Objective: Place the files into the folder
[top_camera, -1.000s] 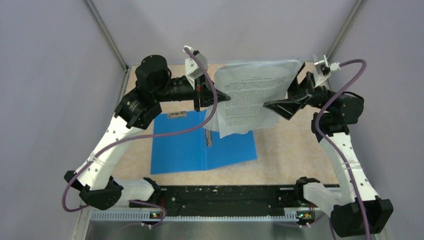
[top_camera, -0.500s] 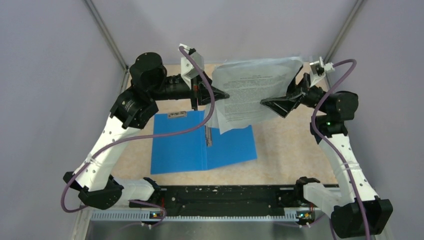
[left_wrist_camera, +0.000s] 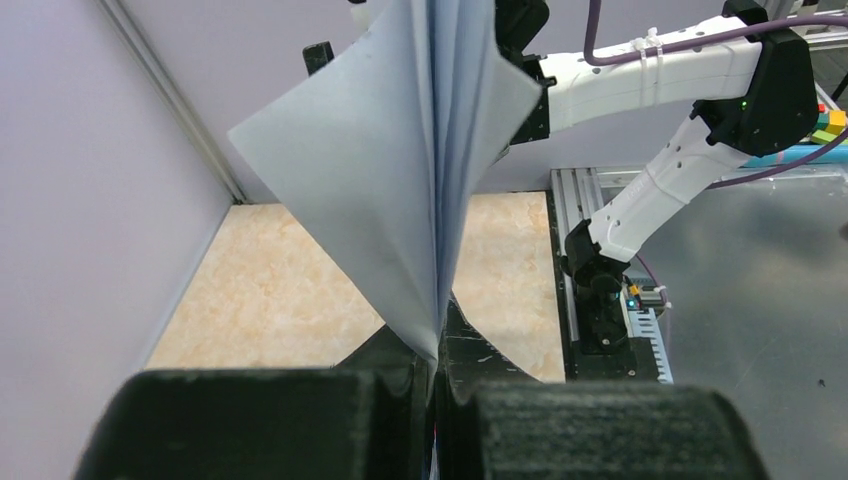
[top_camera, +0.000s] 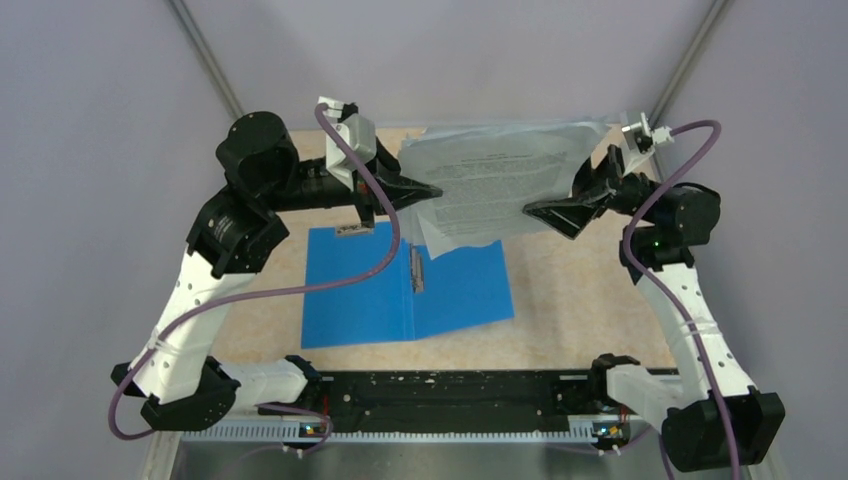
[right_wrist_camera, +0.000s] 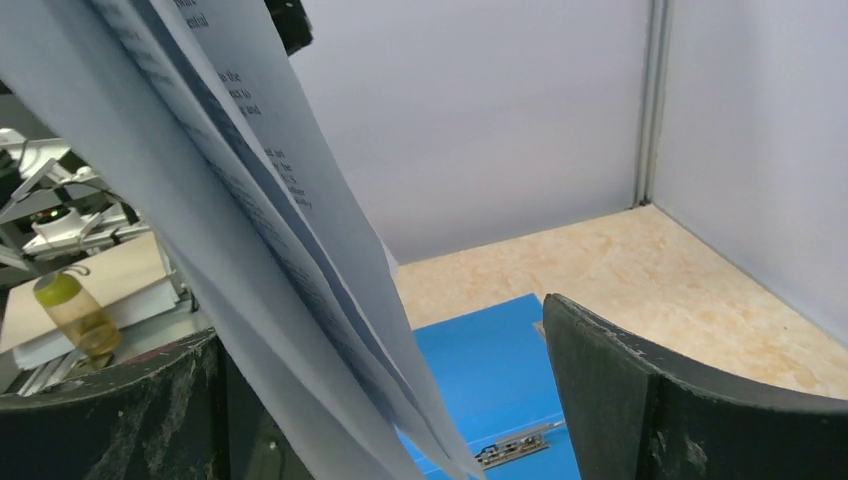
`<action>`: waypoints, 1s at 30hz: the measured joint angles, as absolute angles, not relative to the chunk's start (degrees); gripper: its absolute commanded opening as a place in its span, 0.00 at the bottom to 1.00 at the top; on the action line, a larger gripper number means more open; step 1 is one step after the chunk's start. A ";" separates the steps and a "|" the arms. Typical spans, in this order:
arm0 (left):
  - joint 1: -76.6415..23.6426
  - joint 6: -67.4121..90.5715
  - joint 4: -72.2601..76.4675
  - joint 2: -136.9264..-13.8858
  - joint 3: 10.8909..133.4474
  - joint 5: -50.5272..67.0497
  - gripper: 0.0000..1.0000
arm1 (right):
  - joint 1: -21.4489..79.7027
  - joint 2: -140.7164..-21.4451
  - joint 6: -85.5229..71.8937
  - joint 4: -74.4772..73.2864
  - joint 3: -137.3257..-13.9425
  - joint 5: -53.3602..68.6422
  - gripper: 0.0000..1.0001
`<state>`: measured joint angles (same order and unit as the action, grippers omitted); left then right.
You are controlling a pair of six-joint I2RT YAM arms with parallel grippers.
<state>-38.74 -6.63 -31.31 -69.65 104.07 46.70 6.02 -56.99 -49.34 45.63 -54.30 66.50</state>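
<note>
The files [top_camera: 495, 185] are a loose stack of white printed sheets held in the air over the back of the table. My left gripper [top_camera: 430, 192] is shut on their left edge; the left wrist view shows the sheets [left_wrist_camera: 380, 170] fanning up from between its closed jaws [left_wrist_camera: 437, 370]. My right gripper [top_camera: 535, 210] is at the stack's right edge. Its jaws stand wide apart in the right wrist view [right_wrist_camera: 380, 330], and the sheets [right_wrist_camera: 250, 200] hang between them near one finger. The blue folder [top_camera: 360, 290] lies open and flat below, its metal clip [top_camera: 417, 270] at the spine. The folder also shows in the right wrist view [right_wrist_camera: 490, 380].
Purple walls close in the left, back and right sides. A black and aluminium rail [top_camera: 450, 405] with both arm bases runs along the near edge. Purple cables loop from both wrists. A small metal tab [top_camera: 353, 230] sits on the folder's far left edge.
My left arm has risen a little and moved slightly left with the files, and the stack has stayed roughly where it was. My right gripper has stayed nearly in place.
</note>
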 measured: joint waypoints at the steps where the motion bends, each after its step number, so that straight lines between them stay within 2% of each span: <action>1: -38.74 -6.79 -31.33 -69.58 104.09 46.63 0.00 | 6.02 -57.49 -50.81 47.64 -54.57 66.89 0.99; 9: -38.72 -6.98 -30.94 -69.65 104.09 44.93 0.00 | 7.79 -65.71 -66.94 68.97 -58.41 68.79 0.98; 12: -38.26 -5.93 -29.95 -69.89 104.09 43.57 0.00 | 9.82 -67.24 -70.46 72.62 -59.16 69.12 0.94; 17: -35.53 -2.46 -26.17 -71.35 103.15 43.57 0.00 | 10.92 -65.49 -67.94 69.41 -59.27 69.04 0.66; 27: -32.64 4.05 -19.44 -73.41 95.98 44.31 0.00 | 11.11 -56.80 -41.80 35.05 -60.66 62.54 0.03; 30: -32.64 5.63 -15.29 -73.23 92.07 44.27 0.00 | 11.11 -56.58 -36.29 27.46 -60.75 59.27 0.00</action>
<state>-32.64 5.63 -15.29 -73.23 92.07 44.27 11.11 -56.58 -36.29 27.46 -60.75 59.27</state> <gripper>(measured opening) 0.012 0.018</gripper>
